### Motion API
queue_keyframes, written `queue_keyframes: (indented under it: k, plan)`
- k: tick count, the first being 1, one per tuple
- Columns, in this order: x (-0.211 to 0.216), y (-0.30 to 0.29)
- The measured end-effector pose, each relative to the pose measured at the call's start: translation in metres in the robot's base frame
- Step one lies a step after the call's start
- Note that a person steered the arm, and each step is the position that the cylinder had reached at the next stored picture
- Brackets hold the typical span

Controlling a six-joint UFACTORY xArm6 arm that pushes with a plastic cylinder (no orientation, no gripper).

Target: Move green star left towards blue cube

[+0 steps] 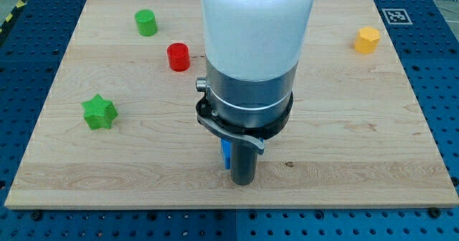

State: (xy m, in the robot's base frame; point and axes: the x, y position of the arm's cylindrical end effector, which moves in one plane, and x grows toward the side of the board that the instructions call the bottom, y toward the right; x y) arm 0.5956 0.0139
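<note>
Near the board's left edge, green star point(99, 112) lying flat, no long axis, blue cube point(226, 154) mostly hidden behind arm, my tip in view.

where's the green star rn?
The green star sits on the board's left side, midway down the view, below the green cylinder and lower left of the red cylinder, well left of the arm.

We have one camera view only; it looks down at a slant from beyond the view's bottom edge of the wooden board point(344, 126), facing across it toward the view's top; nearly all the board fits, its near corners in view; the arm's housing point(254, 47) stands close and large in the middle; no second view shares anything.
</note>
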Motion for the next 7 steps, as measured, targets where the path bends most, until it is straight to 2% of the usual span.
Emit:
queue_keyframes:
  k: [1,2,3,4,5,7]
  plan:
    - [0.008,0.006]
    - [0.023,0.045]
    - [0.018,0.096]
    - [-0.026,0.126]
    - [-0.084,0.121]
    - [-0.164,0.089]
